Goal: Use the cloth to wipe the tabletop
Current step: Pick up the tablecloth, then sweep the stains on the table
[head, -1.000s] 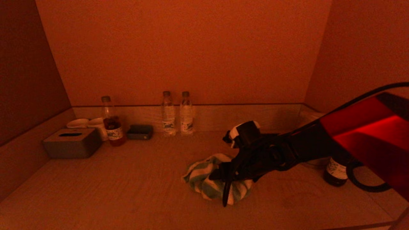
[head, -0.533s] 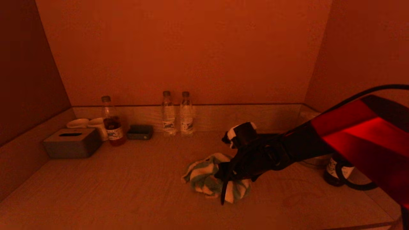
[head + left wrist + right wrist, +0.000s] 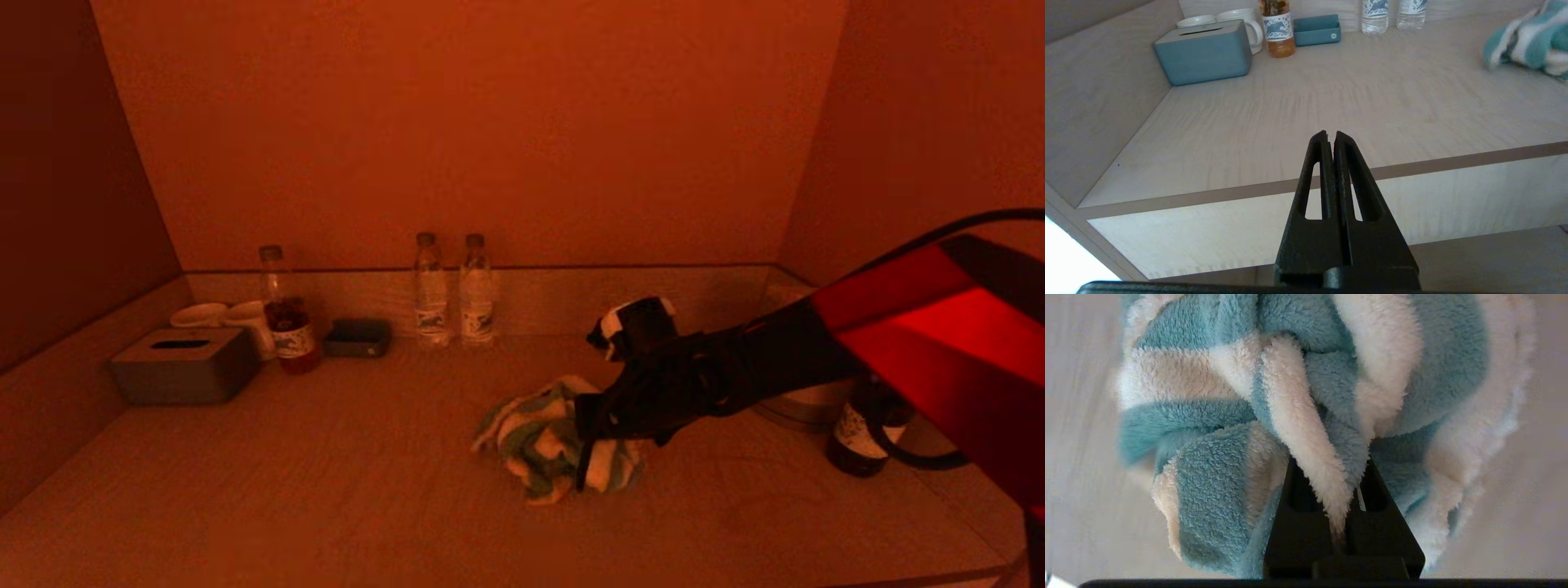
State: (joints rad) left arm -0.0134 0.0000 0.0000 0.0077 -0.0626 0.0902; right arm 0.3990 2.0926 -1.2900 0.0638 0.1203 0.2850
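Observation:
The green-and-white striped cloth (image 3: 535, 433) lies bunched on the pale wood-grain tabletop (image 3: 326, 482), a little right of the middle. My right gripper (image 3: 589, 447) comes in from the right and is shut on a fold of it. In the right wrist view the cloth (image 3: 1306, 396) fills the picture, and a white fold is pinched between the jaws of the right gripper (image 3: 1333, 477). My left gripper (image 3: 1330, 134) is shut and empty, parked low before the tabletop's (image 3: 1290, 106) front edge. The cloth (image 3: 1527, 41) is far off to its right.
A grey tissue box (image 3: 184, 366), two white cups (image 3: 220, 314), a bottle of dark drink (image 3: 286, 314) and a small dark tray (image 3: 357, 336) stand at the back left. Two water bottles (image 3: 449, 290) stand at the back wall. A dark bottle (image 3: 856, 441) stands under my right arm.
My right gripper has gone from open to shut on the cloth. It has moved a little at about the same height, and the cloth is still bunched up under it.

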